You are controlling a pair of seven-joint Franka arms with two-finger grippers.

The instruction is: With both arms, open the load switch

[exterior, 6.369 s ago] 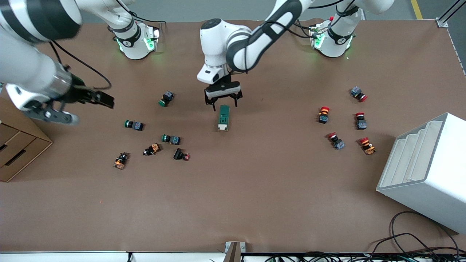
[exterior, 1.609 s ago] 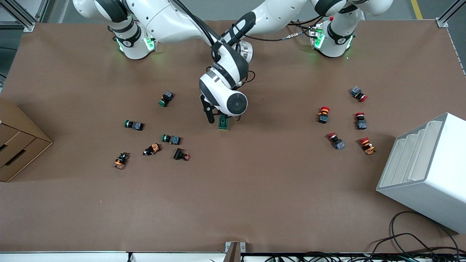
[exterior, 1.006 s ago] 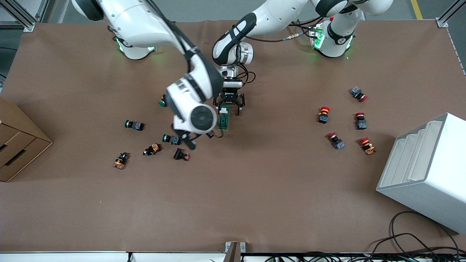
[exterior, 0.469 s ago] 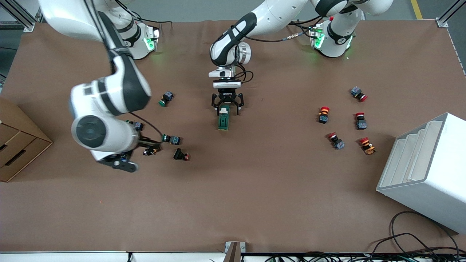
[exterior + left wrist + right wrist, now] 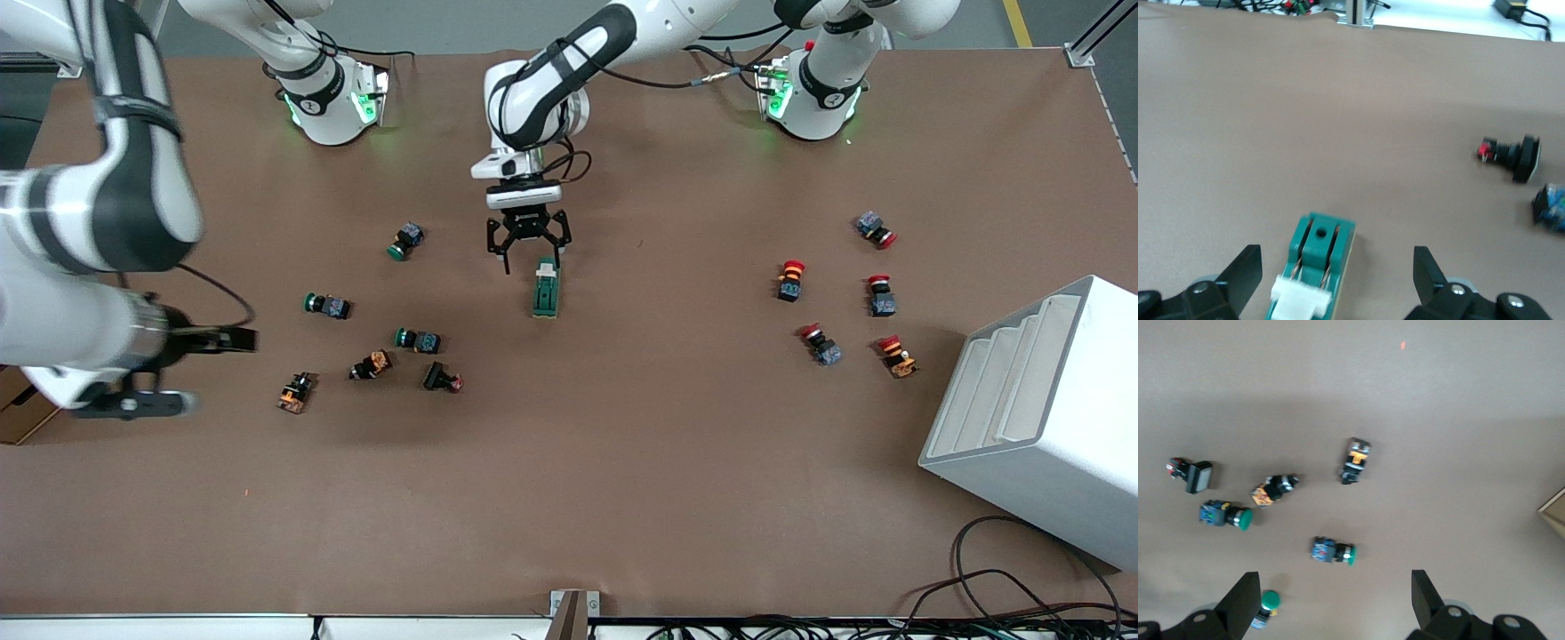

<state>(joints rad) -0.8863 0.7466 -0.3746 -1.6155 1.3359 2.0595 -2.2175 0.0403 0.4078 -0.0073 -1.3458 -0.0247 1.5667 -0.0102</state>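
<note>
The load switch (image 5: 546, 291), a dark-green block, lies flat mid-table, with its white piece (image 5: 546, 267) at the end toward the bases. My left gripper (image 5: 526, 245) hangs open just over that end, touching nothing. In the left wrist view the load switch (image 5: 1315, 263) lies between and ahead of the spread fingers of the left gripper (image 5: 1338, 272). My right gripper (image 5: 233, 339) is open and high over the right arm's end of the table. The right gripper (image 5: 1335, 600) holds nothing, with green-capped buttons (image 5: 1333, 551) far below it.
Green-capped and orange buttons (image 5: 418, 340) are scattered toward the right arm's end. Red-capped buttons (image 5: 789, 279) lie toward the left arm's end, beside a white stepped rack (image 5: 1040, 418). A cardboard box (image 5: 13, 416) shows under the right arm.
The right arm has swung away from the switch to its own end of the table. The left gripper has come down toward the switch, still open.
</note>
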